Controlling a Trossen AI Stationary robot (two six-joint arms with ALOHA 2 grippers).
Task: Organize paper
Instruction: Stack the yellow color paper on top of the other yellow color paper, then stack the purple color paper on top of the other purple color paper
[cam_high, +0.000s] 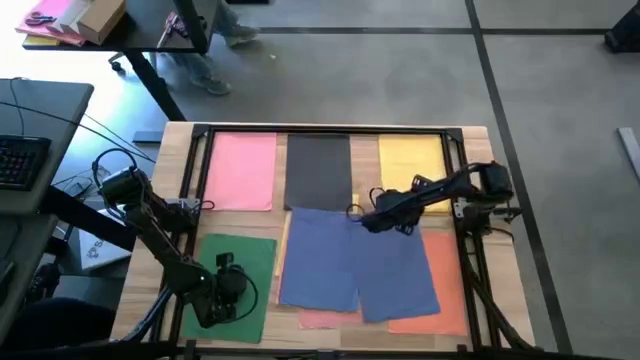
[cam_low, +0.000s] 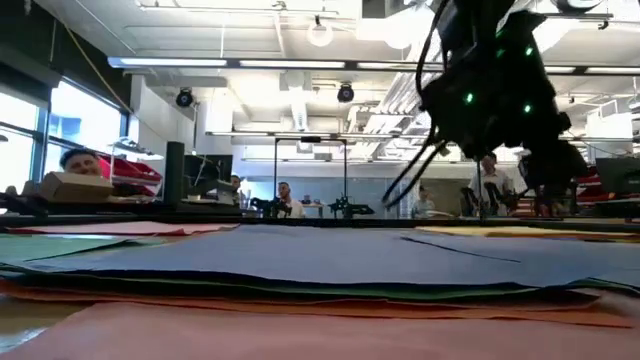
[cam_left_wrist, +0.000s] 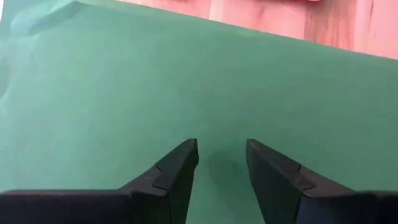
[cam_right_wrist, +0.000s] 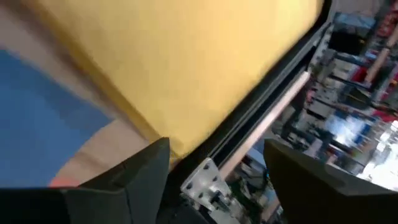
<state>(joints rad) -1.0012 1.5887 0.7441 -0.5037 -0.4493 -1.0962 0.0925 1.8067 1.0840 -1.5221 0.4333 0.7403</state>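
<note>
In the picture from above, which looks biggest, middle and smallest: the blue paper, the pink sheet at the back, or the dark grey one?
1. Blue paper: biggest, though it may be two overlapping sheets.
2. Pink sheet and dark grey sheet: these look alike, so I won't rank them.

Paper: green sheet (cam_left_wrist: 124, 81) is matt, smooth, flat colour with no sheen. Blue sheets (cam_high: 355, 262) are matt too, edges thin and slightly wavy in the low view. Yellow sheet (cam_right_wrist: 186, 62) is matt, smooth. Surface (cam_high: 150, 225) is light wood, visible grain, satin finish. Frame rail (cam_right_wrist: 273, 93) around it is black metal, with a bare metal corner bracket (cam_right_wrist: 202, 177). Left fingers (cam_left_wrist: 177, 171) are dark matt plastic with hard moulded edges. Floor (cam_high: 380, 80) is grey, smooth, dull.
</note>
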